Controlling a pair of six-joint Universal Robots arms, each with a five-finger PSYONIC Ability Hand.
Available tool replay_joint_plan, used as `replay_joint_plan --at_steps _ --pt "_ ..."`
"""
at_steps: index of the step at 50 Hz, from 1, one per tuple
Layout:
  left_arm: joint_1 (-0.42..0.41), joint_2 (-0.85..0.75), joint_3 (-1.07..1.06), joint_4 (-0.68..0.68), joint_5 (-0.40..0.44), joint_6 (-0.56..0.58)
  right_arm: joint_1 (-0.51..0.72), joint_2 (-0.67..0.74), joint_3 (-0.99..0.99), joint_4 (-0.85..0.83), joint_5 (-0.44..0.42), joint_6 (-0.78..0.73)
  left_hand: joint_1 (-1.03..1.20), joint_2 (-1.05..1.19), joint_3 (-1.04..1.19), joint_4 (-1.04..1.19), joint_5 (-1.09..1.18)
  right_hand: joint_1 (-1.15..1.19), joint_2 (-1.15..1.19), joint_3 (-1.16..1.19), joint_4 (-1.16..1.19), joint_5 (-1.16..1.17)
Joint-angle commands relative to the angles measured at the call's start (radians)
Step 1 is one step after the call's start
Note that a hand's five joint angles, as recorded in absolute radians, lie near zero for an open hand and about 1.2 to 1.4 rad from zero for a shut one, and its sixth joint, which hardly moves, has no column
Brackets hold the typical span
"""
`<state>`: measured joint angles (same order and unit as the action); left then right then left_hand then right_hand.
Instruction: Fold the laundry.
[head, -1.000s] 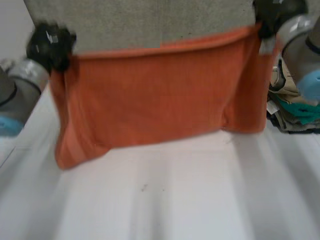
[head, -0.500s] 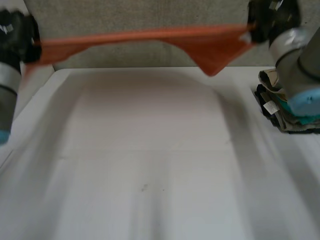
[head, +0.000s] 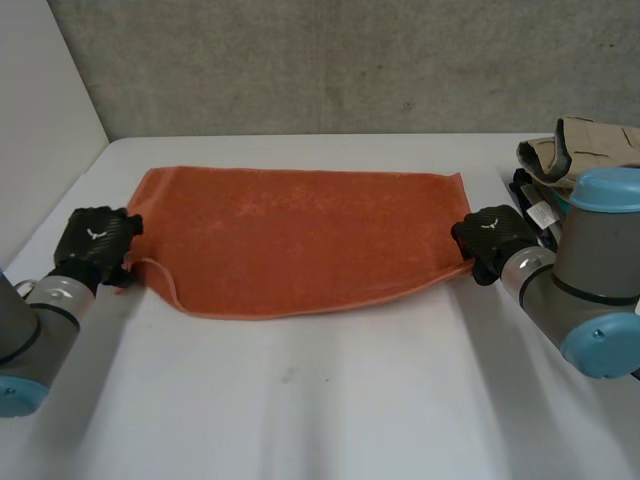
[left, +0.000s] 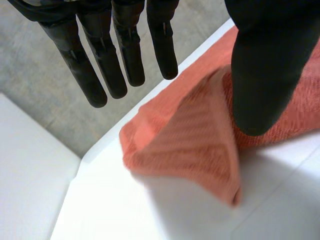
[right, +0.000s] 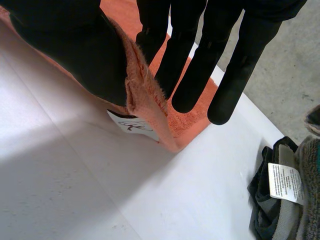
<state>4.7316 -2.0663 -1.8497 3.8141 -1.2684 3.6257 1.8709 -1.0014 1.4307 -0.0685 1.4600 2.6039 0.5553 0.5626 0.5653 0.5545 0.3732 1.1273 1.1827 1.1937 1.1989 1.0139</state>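
Orange towel (head: 300, 235) is flat on the white table (head: 330, 400), long side running across between the two arms. It sits on the far half of the table, and its near edge bows slightly.

Left hand (head: 95, 240) is at the towel's left near corner. In the left wrist view its fingers (left: 125, 55) are straight, spread and clear of the cloth. The thumb (left: 260, 75) rests against the corner, which is bunched into a raised fold (left: 190, 145). Nothing is pinched, so the hand is relaxed and not gripping.

Right hand (head: 488, 240) is at the towel's right near corner. In the right wrist view its fingers (right: 195, 65) are straight and stand apart from the thumb (right: 75, 45). The towel's edge (right: 145, 95) stands up against the thumb, with a visible gap to the fingers, so this hand isn't clamping either. A white care tag (right: 132, 126) sticks out of the hem at that corner, lying on the table.

A pile of clothes (head: 585, 150) sits at the table's right side, just beyond the right arm and apart from the towel. There is beige fabric on top and dark items underneath. One of them shows a white label (right: 284, 182).

Grey concrete wall (head: 350, 60) is behind the table.
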Motion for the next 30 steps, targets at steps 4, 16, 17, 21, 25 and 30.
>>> replay_joint_plan --at_steps 4,16,17,21,25,30 --pt "0.065 0.009 0.012 -0.178 0.001 -0.047 -0.016 -0.036 0.037 -0.011 -0.010 0.005 0.046 0.038 0.036 0.047 0.053 0.269 0.214 0.203 0.197 0.208" --pt "0.136 -0.009 0.049 -0.272 0.064 -0.113 -0.018 -0.036 0.042 -0.019 -0.010 0.005 0.060 0.053 0.050 0.061 0.068 0.269 0.214 0.203 0.197 0.208" --pt "0.136 -0.011 0.052 -0.272 0.064 -0.128 -0.018 -0.036 0.043 -0.019 -0.010 0.005 0.060 0.053 0.050 0.061 0.068 0.269 0.214 0.203 0.197 0.208" --pt "0.131 -0.028 0.076 -0.274 0.064 -0.217 -0.018 -0.036 0.054 -0.020 -0.010 0.005 0.060 0.053 0.050 0.061 0.068 0.269 0.214 0.203 0.197 0.208" --pt "0.122 -0.032 0.090 -0.277 0.064 -0.278 -0.019 -0.036 0.060 -0.027 -0.010 0.005 0.060 0.053 0.050 0.061 0.068 0.269 0.214 0.203 0.197 0.208" --pt "0.073 -0.032 0.106 -0.272 0.063 -0.300 -0.018 -0.036 0.067 -0.030 -0.010 0.005 0.057 0.050 0.048 0.058 0.065 0.269 0.214 0.203 0.197 0.208"
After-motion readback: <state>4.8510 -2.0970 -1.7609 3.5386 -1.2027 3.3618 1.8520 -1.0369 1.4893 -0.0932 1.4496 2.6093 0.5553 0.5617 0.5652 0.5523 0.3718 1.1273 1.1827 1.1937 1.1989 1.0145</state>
